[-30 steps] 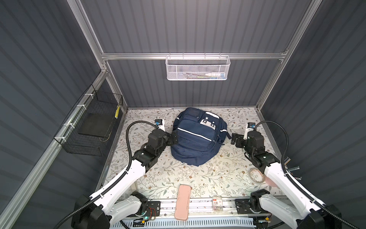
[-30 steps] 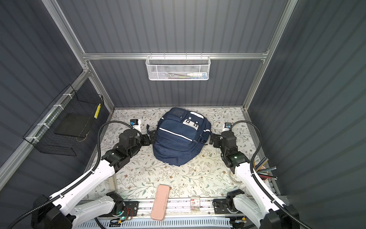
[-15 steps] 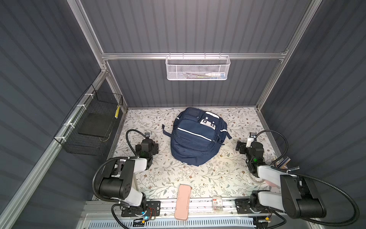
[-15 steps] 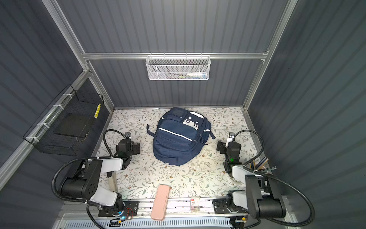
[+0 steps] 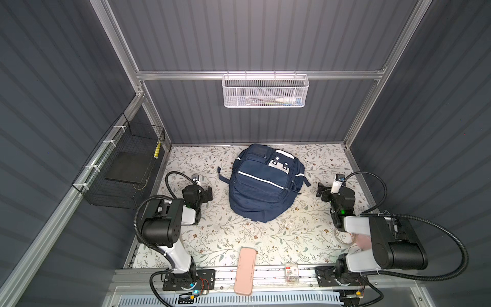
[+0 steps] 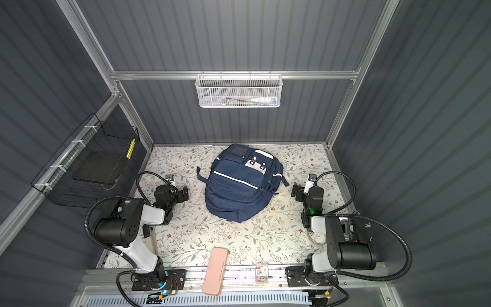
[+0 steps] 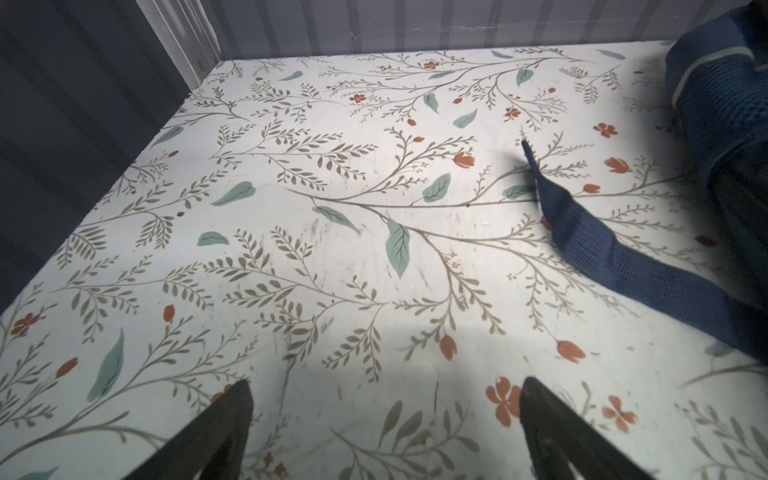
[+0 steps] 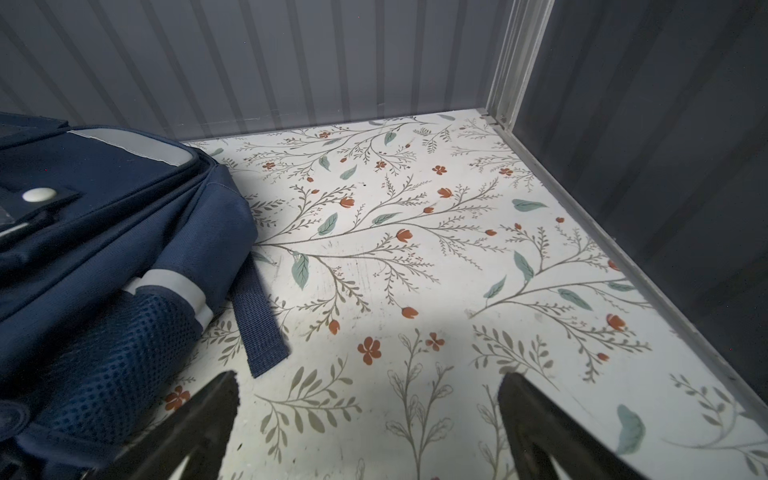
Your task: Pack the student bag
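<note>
The student bag lay flat at the rear centre of the floral desk, front pockets facing up. The left end effector and the right end effector were released, jaws wide and empty, low over the desk on either side of the bag, clear of it.

The student bag is a large navy blue fabric backpack. It lies flat on the worktop, front face up, at the far centre, with its top end toward the far wall. A white stripe runs diagonally across the front pocket. A white patch with dark dots sits near the top end. One webbing strap trails out flat to the left, and a second to the right. A mesh side pocket is on the right flank.
</note>
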You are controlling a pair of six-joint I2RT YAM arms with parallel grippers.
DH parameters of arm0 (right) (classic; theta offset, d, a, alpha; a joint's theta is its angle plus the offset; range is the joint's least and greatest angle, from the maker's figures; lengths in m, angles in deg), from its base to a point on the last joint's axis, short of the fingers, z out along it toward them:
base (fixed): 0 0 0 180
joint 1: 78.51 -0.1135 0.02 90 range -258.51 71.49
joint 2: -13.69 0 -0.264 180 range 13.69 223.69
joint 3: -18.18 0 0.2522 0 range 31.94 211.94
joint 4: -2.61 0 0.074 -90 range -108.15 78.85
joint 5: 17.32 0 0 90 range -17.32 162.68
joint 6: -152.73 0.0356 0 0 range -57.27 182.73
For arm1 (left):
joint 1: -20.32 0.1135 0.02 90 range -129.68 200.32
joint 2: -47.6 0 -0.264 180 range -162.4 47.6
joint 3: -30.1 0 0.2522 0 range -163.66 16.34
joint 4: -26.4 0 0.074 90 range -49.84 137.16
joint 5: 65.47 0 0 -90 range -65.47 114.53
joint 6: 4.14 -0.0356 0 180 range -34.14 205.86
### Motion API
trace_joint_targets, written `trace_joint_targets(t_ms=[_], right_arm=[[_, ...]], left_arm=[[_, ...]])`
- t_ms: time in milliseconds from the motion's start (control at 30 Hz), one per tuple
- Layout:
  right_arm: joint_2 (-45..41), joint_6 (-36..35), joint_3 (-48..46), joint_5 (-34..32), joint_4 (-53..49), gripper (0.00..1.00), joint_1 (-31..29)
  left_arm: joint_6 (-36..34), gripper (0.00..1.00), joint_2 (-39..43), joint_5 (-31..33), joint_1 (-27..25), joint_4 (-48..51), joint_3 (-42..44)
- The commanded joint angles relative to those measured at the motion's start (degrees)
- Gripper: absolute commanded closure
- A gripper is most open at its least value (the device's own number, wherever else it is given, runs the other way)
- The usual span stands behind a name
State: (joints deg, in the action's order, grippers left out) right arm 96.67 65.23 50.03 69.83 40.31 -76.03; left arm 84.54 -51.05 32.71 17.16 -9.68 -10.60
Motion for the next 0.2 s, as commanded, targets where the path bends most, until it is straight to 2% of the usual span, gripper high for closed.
trace_joint_targets(t_ms=[0,167], right_arm=[[0.16,0.27,2.10,1.08,0.10,0.01,0.36],[-0.42,0.39,1.28,1.58,1.04,0.01,0.64]], left_arm=[[-0.09,0.00,0.09,-1.59,0.08,-1.99,-0.66],[-0.09,0.00,0.08,-1.60,0.08,-2.08,-0.57]])
